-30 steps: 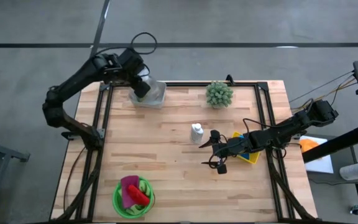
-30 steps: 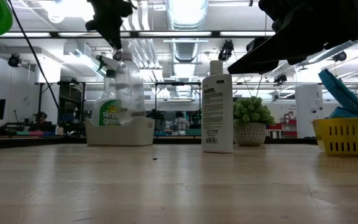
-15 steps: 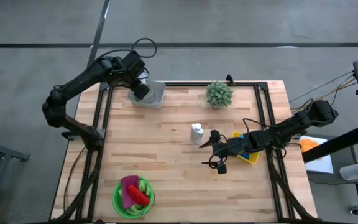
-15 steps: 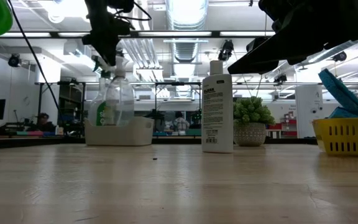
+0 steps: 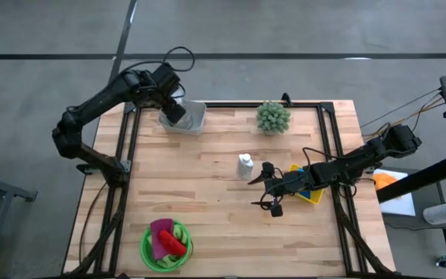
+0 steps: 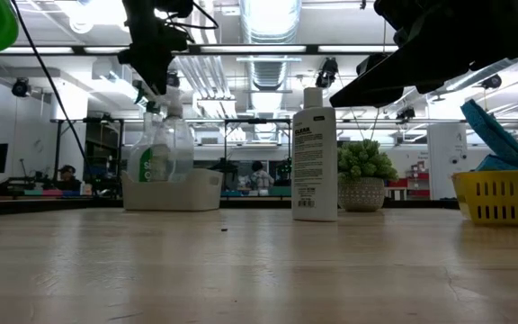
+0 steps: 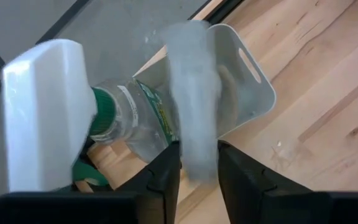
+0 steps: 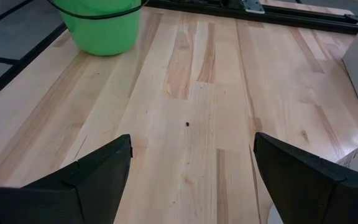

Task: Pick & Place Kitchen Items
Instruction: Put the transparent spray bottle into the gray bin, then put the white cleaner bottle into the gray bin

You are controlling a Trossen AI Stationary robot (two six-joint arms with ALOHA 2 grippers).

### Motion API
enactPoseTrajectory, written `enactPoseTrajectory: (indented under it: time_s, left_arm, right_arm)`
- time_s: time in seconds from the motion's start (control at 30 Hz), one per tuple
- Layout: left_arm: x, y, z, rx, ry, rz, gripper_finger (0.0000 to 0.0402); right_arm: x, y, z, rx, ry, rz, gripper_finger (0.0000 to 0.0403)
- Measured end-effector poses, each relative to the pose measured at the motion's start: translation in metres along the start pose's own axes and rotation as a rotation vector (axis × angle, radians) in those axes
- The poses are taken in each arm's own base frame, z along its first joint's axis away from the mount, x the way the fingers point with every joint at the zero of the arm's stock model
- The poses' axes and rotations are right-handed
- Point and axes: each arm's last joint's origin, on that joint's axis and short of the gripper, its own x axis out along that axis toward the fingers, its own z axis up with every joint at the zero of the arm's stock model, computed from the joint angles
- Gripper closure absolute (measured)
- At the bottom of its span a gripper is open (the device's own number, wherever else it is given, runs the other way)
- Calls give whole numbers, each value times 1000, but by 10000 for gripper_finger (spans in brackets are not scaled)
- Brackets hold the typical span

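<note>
Spray bottle [image 6: 162, 144] lowered into white bin [image 6: 173, 190].

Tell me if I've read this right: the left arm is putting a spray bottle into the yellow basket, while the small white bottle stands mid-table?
Not quite. The spray bottle at the left gripper is going into a white bin at the table's far left corner, as the high view shows. The yellow basket is on the right side. The small white bottle does stand mid-table.

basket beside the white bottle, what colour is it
Yellow. The basket shows best in the low view, standing apart from the white bottle.
</note>
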Motion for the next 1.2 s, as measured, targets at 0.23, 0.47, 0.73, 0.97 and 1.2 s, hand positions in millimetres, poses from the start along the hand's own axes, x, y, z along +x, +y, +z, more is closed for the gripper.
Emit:
enactPoseTrajectory:
  time_s: [0.23,0.47,0.73,0.97,1.2]
  left_arm:
    - [-1,0,0,50,0,0,294]
    - [-10,2,2,75,-19,-2,293]
    - [-35,8,8,114,-95,2,293]
    - [-62,8,5,216,-268,-86,293]
    - [-93,-7,-22,372,-693,-384,293]
  right_arm:
    - [0,0,0,0,0,0,69]
    - [0,0,0,3,0,0,69]
    - [0,0,0,3,0,-1,69]
    - [0,0,0,3,0,-1,69]
    - [0,0,2,1,-20,-10,69]
